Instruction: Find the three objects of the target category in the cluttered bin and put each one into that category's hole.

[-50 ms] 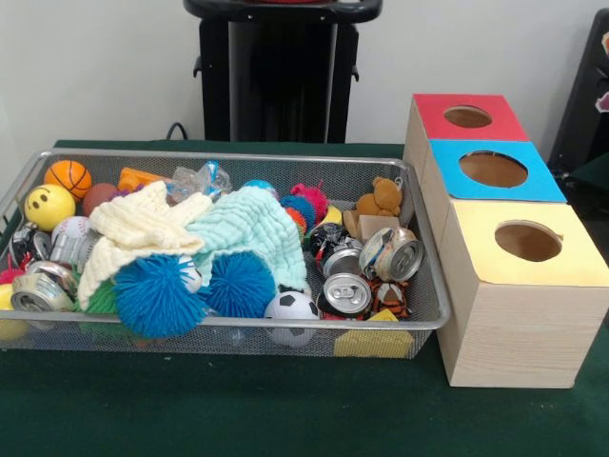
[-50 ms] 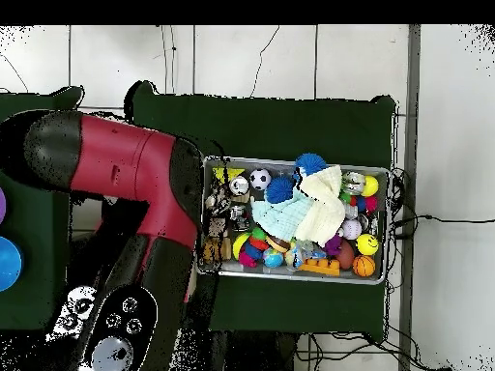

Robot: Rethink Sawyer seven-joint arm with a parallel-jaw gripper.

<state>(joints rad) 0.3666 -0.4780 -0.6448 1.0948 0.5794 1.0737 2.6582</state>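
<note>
Judging from the full wire bin (image 1: 426, 314) and the empty holes in the three boxes (image 1: 519, 305), no item appears sorted yet. Target category is undetermined. The crushed cans (image 1: 347, 293) lie at both ends of the bin, axes mixed. Gripper is unseen; jaw state cannot be told.

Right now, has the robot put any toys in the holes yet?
It doesn't look like it. The bin is still crammed with balls, cans and cloths, and nothing shows in the red, blue or yellow hole. The arm is up beside the bin, with no gripper showing. All three things are still to find.
</note>
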